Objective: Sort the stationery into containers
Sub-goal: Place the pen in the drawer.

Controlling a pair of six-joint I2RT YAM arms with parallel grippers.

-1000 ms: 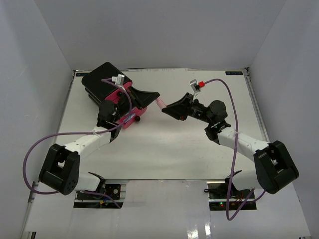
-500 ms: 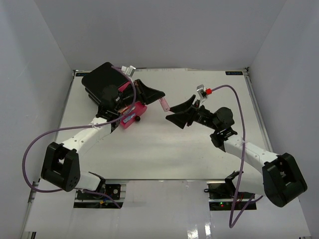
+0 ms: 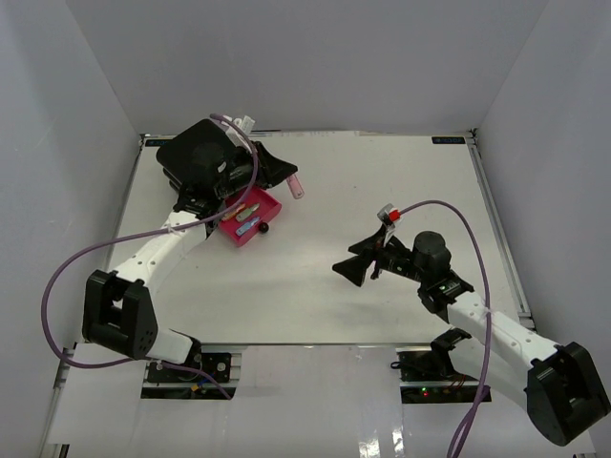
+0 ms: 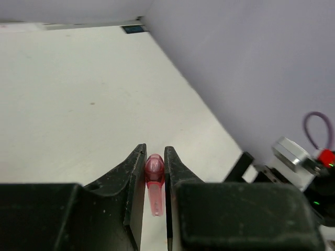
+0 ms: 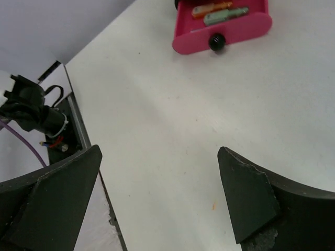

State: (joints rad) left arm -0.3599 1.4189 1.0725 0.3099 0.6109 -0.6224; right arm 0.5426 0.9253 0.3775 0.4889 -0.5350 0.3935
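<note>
A translucent pink pen (image 4: 153, 180) sits pinched between the fingers of my left gripper (image 4: 155, 155), which is shut on it. In the top view this pen (image 3: 296, 183) hangs above the table just right of the open pink drawer (image 3: 268, 204), with the left gripper (image 3: 284, 176) beside the black box (image 3: 196, 157). The drawer (image 5: 246, 29) has a black knob (image 5: 216, 41) and holds an orange piece (image 5: 209, 9) and a green piece (image 5: 226, 17). My right gripper (image 3: 356, 268) stands open and empty over bare table at the near right (image 5: 159, 152).
A metal rail (image 5: 78, 128) and the left arm's base with its purple cable (image 5: 31, 107) show at the table's near edge. The right arm's wrist (image 4: 293, 157) shows in the left wrist view. The side wall (image 4: 251, 63) rises at the right.
The right gripper opened, let go of the pink pen and drew back to the near right. The left gripper kept the pen and swung left toward the box and drawer.
</note>
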